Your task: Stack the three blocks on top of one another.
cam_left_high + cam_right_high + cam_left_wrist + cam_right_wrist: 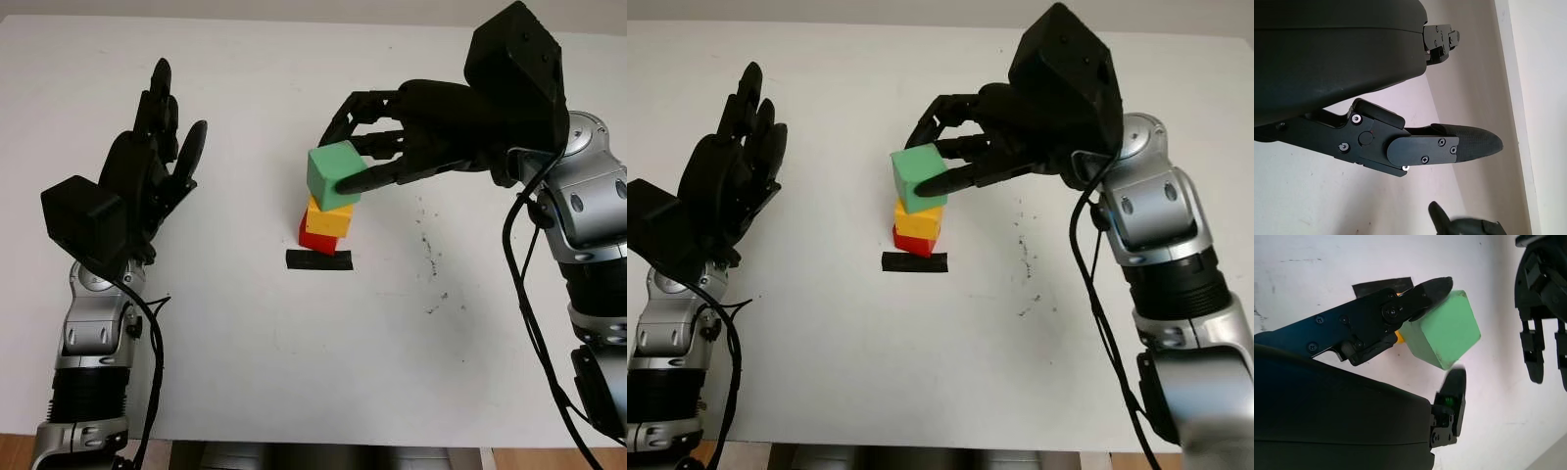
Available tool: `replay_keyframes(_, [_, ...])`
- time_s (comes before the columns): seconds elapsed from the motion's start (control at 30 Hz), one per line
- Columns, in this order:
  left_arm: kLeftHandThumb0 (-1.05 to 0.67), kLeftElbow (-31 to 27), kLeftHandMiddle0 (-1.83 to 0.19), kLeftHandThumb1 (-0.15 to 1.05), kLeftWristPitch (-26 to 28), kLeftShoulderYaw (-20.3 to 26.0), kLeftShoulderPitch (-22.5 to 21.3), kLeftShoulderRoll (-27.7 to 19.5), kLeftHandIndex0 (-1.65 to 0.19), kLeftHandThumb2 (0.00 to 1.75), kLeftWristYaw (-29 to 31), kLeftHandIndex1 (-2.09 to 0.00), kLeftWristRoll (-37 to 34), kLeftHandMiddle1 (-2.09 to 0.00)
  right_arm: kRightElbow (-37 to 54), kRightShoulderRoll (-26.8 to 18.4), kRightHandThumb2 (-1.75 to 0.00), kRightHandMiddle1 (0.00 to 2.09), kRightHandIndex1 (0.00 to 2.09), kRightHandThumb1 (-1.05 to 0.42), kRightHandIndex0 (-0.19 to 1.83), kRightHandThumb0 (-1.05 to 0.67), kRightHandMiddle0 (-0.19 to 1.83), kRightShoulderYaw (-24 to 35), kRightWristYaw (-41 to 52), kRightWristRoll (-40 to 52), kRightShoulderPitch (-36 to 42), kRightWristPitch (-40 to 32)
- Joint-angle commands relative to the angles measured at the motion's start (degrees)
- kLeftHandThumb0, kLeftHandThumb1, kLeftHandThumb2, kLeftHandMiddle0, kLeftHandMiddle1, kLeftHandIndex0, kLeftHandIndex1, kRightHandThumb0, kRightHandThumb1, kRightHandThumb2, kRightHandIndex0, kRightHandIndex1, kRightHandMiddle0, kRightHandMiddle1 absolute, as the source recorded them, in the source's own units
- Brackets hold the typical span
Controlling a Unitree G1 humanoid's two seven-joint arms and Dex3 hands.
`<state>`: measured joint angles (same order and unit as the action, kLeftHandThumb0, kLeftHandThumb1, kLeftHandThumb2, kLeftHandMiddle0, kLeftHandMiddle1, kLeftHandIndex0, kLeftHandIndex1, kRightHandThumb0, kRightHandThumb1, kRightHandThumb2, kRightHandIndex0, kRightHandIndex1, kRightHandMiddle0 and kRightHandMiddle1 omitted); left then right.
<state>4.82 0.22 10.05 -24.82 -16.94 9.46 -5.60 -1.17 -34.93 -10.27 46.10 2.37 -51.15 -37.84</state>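
Right eye view | our right hand (955,157) is letting go of the green foam cube (919,177), tilted atop the yellow cube (919,221) over the red cube (904,241) | we should level it after releasing | left hand (147,166) open, well apart.

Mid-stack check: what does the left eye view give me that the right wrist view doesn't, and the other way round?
Left eye alone: the whole stack, green block tilted on the yellow block, red block at the bottom, with the left hand open and raised well to the side. Right wrist alone: a close look at how two fingers open around the green block, with just a sliver of yellow behind. Both: the right hand opening around the green block, the black tape strip and the white table.
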Motion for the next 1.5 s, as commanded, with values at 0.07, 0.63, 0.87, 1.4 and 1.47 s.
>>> replay_keyframes(0.07, [-0.75,-1.41,0.16,1.05,0.15,0.49,1.30,-0.17,0.14,0.42,0.13,-0.05,-0.48,-0.05,0.54,-3.25,-0.05,0.11,0.00,-0.89,-0.18,-0.75,-0.18,-0.01,4.54,0.34,-0.03,4.88])
replay_keyframes(0.63, [-0.76,-0.18,0.16,1.05,-0.18,0.40,0.73,-0.16,0.14,0.41,-0.11,-0.05,-0.74,-0.05,5.07,0.22,-0.36,0.00,0.00,-1.04,-0.19,-0.96,-0.19,17.52,-2.10,13.01,7.25,8.92])
replay_keyframes(0.87, [-0.78,1.92,0.19,1.05,-2.17,0.48,0.26,0.75,0.17,0.48,0.01,-0.04,-1.51,-0.04,8.54,10.01,-0.72,0.00,0.00,-1.05,-0.19,-0.81,-0.19,20.12,-22.04,11.24,14.55,8.61])
replay_keyframes(1.4, [-0.76,7.15,0.19,1.05,-4.32,-0.10,-0.97,3.31,0.18,0.53,0.46,-0.04,-2.82,-0.03,0.98,18.67,-0.76,0.00,0.00,-1.05,-0.19,-0.91,-0.19,20.09,-33.89,8.52,20.39,15.47])
replay_keyframes(1.47, [-0.76,7.73,0.19,1.05,-4.38,0.04,-1.28,3.65,0.18,0.51,0.74,-0.04,-3.37,-0.02,0.10,19.65,-0.76,0.00,0.00,-1.05,-0.19,-0.92,-0.19,20.55,-33.72,9.76,20.75,16.05])
